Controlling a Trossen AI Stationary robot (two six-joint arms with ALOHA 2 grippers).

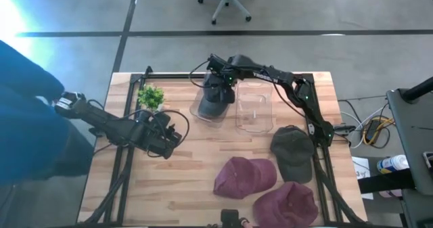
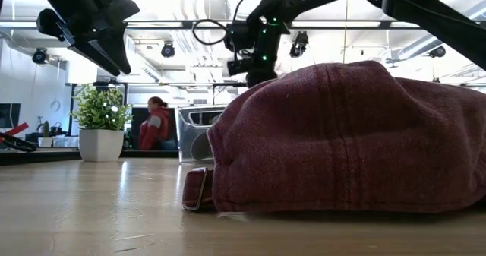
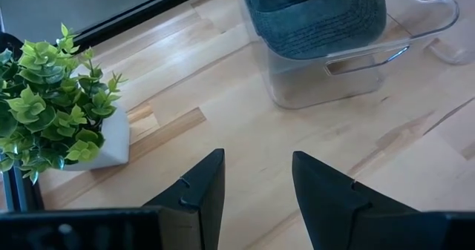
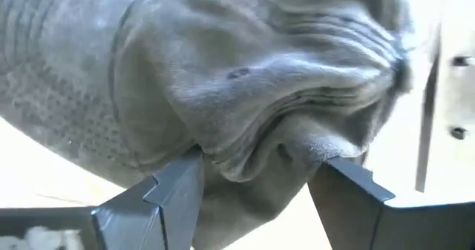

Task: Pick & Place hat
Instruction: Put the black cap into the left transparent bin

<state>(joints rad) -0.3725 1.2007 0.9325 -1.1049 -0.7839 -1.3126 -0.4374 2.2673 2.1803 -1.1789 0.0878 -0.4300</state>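
Note:
A dark grey cap [image 1: 215, 105] sits partly in the left one of two clear plastic bins [image 1: 200, 114] at the table's far side; in the left wrist view the cap [image 3: 312, 12] stands up above the bin's rim [image 3: 349, 61]. My right gripper [image 1: 220, 79] is over it, part open at its cloth [image 4: 245, 72]. My left gripper [image 1: 177, 137] waits open above the table's left half, its fingers [image 3: 200, 187] apart over bare wood. Whether the cap rests on the bin's floor cannot be told. My right gripper [image 4: 256, 165] holds its two fingers apart at a bunched, wrinkled fold of the grey cap's crown [image 4: 267, 142], coming from above and pointing down. The cap sits below the fingers, its lower part inside the clear bin.
A second clear bin [image 1: 255, 107] stands right of the first. An olive cap [image 1: 292, 150] and two maroon caps [image 1: 243, 176] [image 1: 287, 204] lie on the table's right near part. A potted plant [image 1: 151, 97] stands far left. A person's blue sleeve [image 1: 27, 120] shows at the left edge.

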